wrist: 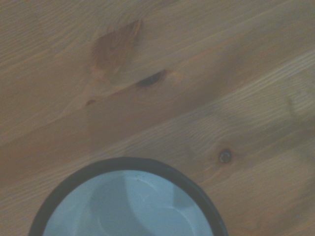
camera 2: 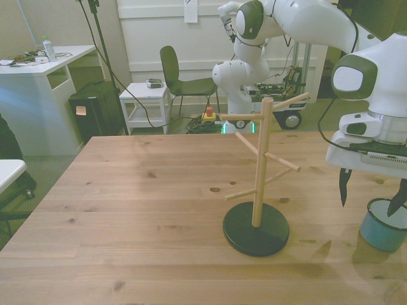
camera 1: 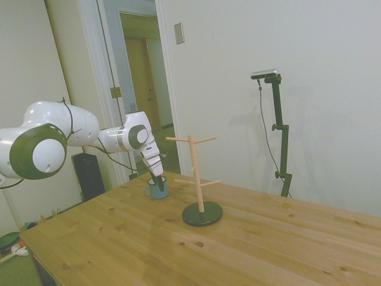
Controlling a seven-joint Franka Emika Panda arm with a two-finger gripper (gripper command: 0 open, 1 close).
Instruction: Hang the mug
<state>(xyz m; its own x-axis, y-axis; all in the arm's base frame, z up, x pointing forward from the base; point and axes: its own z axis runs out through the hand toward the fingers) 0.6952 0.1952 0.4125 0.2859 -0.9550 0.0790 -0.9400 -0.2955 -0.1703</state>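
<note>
- The mug [camera 2: 385, 225] stands upright on the table [camera 2: 146, 210], at the front view's right edge, well apart from the wooden peg stand [camera 2: 259, 184].
- The tool [camera 2: 374, 190] hangs directly over the mug, its dark fingers [camera 2: 344, 185] spread; one drops outside the rim on the stand's side, the other at or inside the far rim.
- In the side view the tool [camera 1: 158, 180] reaches down to the mug [camera 1: 156, 190], whose small handle points away from the stand [camera 1: 200, 179].
- The wrist view shows the mug's [wrist: 129, 206] dark rim and white inside; nothing lies in it.
- The pegs are bare, so the hanging is not yet done; the grasp comes next, I judge.
</note>
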